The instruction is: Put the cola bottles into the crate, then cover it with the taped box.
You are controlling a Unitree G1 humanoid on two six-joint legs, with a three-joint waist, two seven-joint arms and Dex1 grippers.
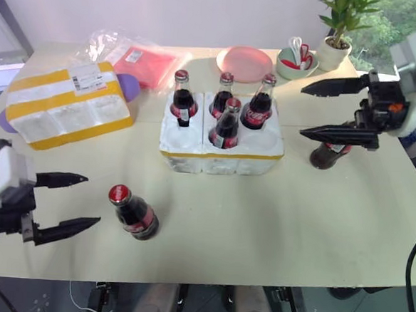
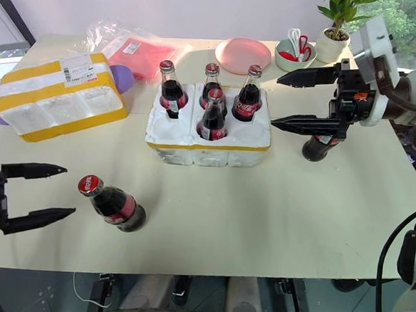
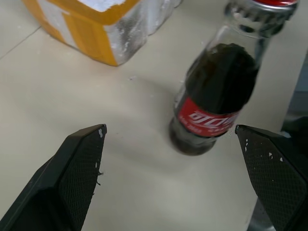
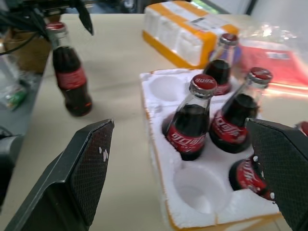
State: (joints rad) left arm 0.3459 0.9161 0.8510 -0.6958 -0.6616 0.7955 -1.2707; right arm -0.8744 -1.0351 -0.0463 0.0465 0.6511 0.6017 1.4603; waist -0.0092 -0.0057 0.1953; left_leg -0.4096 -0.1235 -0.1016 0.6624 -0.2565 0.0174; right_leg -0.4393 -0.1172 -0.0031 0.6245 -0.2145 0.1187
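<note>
Left eye view: I see both grippers, left (image 1: 76, 202) & right (image 1: 317, 110), with jaws wide apart holding nothing, four cola bottles (image 1: 226, 124) in crate (image 1: 219, 155) mid-tabletop, taped box (image 1: 69, 104) near left edge.

Behind my right gripper (image 1: 324, 110), a cola bottle (image 1: 327, 156) hides its cap and neck. The taped box (image 3: 96, 24) ahead of my left gripper (image 3: 168, 139) is wholly in view.
</note>
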